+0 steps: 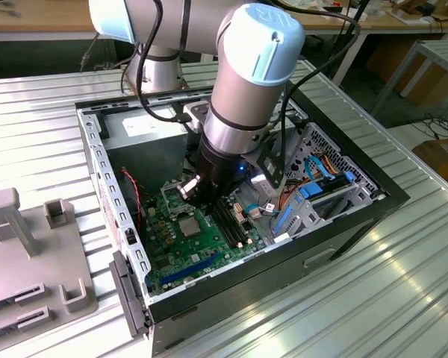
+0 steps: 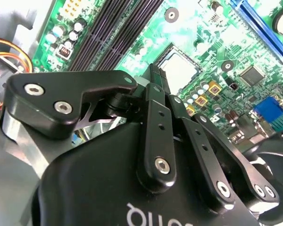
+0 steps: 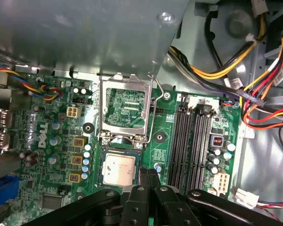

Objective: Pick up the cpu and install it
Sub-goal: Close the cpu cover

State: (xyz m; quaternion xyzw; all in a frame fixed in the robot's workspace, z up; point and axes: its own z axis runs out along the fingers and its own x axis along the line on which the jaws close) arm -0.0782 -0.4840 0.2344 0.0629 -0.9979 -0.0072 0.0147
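My gripper (image 3: 148,173) hangs low over the green motherboard (image 3: 155,153) inside the open computer case (image 1: 239,298). Its fingers (image 3: 144,179) are pressed together with nothing between them. The cpu (image 3: 119,169) lies flat, silvery top up, in its black-rimmed socket just beside the gripper's tip; I cannot tell whether they touch. In the exterior view, the hinged socket frame (image 1: 172,195) stands open at eleven o'clock from the cpu, and the long black memory slots (image 1: 228,224) run at three o'clock. The case rests on the ribbed metal table (image 1: 373,298).

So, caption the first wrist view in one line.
Shut gripper beside the chip on the motherboard, socket frame open.
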